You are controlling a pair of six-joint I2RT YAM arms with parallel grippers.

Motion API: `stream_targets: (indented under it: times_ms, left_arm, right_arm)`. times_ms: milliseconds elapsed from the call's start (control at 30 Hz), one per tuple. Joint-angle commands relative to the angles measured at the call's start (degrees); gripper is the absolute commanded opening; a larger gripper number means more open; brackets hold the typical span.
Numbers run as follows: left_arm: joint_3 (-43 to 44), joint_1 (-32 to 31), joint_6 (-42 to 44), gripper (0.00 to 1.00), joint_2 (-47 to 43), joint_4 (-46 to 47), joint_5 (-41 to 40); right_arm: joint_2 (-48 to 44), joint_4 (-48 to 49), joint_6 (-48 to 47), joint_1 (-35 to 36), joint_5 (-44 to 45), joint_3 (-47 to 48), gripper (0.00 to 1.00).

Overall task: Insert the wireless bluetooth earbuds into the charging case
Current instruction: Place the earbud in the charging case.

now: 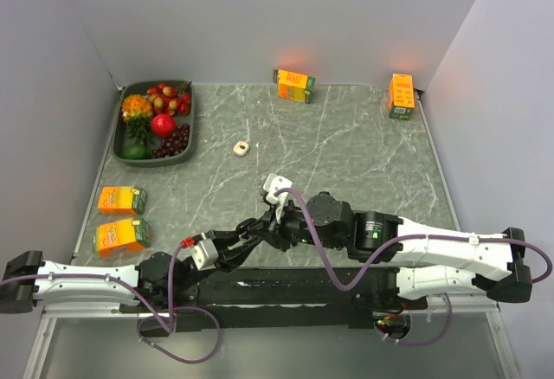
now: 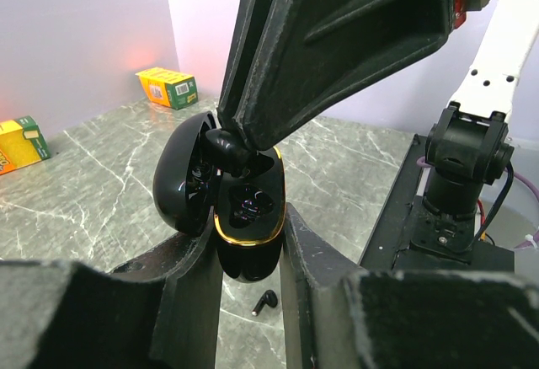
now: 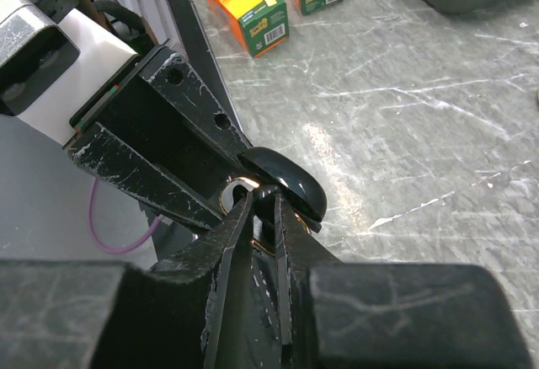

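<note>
My left gripper (image 2: pixel 250 247) is shut on a glossy black charging case (image 2: pixel 249 217) with a gold rim, held upright above the table with its lid (image 2: pixel 181 175) swung open to the left. From above, my right gripper (image 2: pixel 229 137) pinches a black earbud (image 2: pixel 221 143) at the mouth of the case. In the right wrist view the right gripper (image 3: pixel 264 206) is narrowed on that earbud (image 3: pixel 267 203), beside the case lid (image 3: pixel 290 179). A second black earbud (image 2: pixel 265 302) lies on the table under the case. Both grippers (image 1: pixel 264 228) meet near the table's front edge.
A small whitish round object (image 1: pixel 241 147) lies mid-table. A dark tray (image 1: pixel 119 150) of fruit stands at the back left. Orange juice cartons sit at the left (image 1: pixel 121 199) (image 1: pixel 121 235) and at the back (image 1: pixel 294 85) (image 1: pixel 401 95). The arms' black base rail (image 1: pixel 260 291) runs along the near edge.
</note>
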Motion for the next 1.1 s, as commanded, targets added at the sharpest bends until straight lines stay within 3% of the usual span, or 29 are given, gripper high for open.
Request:
stream_targets:
  times_ms: [0, 533, 933, 1067]
  left_arm:
    - [2.4, -0.3, -0.9, 0.01, -0.6, 2.5, -0.6]
    - [2.7, -0.3, -0.5, 0.01, -0.6, 2.5, -1.1]
    - [3.2, -0.3, 0.2, 0.01, 0.1, 3.2, -0.9]
    - [3.2, -0.3, 0.2, 0.01, 0.1, 3.2, -0.9]
  right_arm:
    - [-0.9, -0.7, 0.5, -0.4, 1.3, 2.3, 0.2]
    - [-2.9, -3.6, 1.9, -1.6, 4.1, 1.1, 0.18]
    - [-3.1, -3.6, 1.4, -1.6, 0.5, 0.5, 0.18]
    - [-3.9, -3.1, 1.4, -1.6, 1.1, 0.3, 0.22]
